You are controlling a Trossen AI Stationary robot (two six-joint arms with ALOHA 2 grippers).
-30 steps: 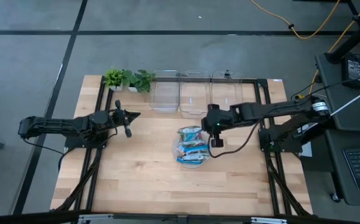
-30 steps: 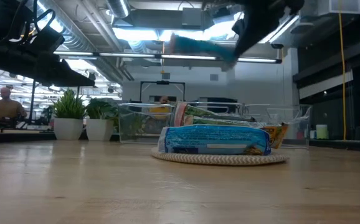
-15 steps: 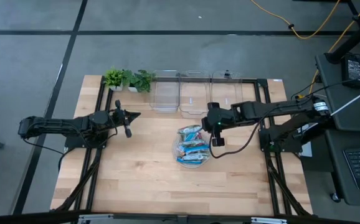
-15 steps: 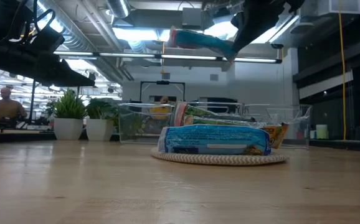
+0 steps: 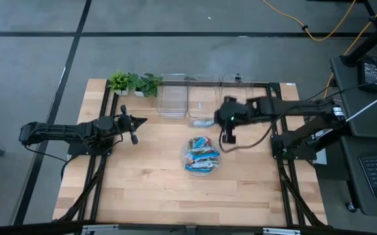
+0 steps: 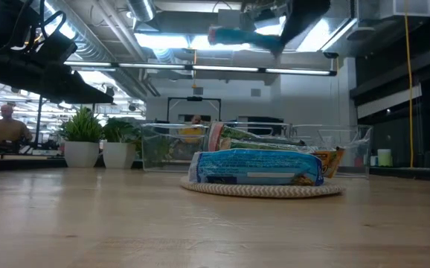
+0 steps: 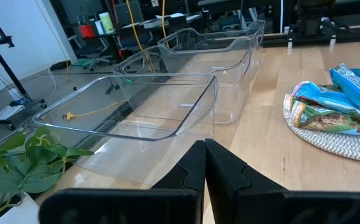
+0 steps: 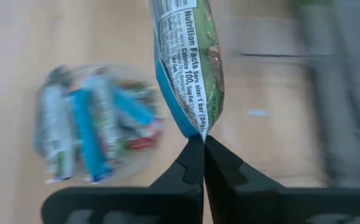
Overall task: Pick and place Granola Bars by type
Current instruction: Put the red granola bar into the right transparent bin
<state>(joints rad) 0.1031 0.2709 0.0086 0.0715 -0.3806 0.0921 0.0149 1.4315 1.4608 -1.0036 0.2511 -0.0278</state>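
Note:
Several granola bars (image 5: pixel 201 156) in blue, white and green wrappers lie heaped on a round woven-rimmed plate (image 6: pixel 263 190) at the table's middle; the heap also shows in the low view (image 6: pixel 260 167), the left wrist view (image 7: pixel 336 106) and the right wrist view (image 8: pixel 96 130). My right gripper (image 5: pixel 216 121) is shut on one blue-and-white bar (image 5: pixel 201 122), high above the table (image 6: pixel 241 37), between the plate and the middle clear bin (image 5: pixel 203 104). My left gripper (image 5: pixel 139 121) hovers shut at the table's left, touching nothing. My right gripper (image 8: pixel 203 143) pinches the bar's crimped end seam (image 8: pixel 203 132) between its two fingertips. The fingers reach in angled steeply down from the table's right. The bar (image 8: pixel 186 62) is lifted clear and sticks out beyond the fingertips toward the table's left, roughly level.
Three clear rectangular bins (image 5: pixel 173 103) (image 5: pixel 203 104) (image 5: pixel 236 98) stand in a row along the far edge; they also show in the left wrist view (image 7: pixel 149 106). Two small potted plants (image 5: pixel 133 83) sit at the far left corner. Bare wood lies near and left of the plate.
My right gripper, still shut on the bar, has moved from over the plate toward the far edge and the bins, rising slightly. The bar has travelled with it and levelled out. The heap on the plate has not moved.

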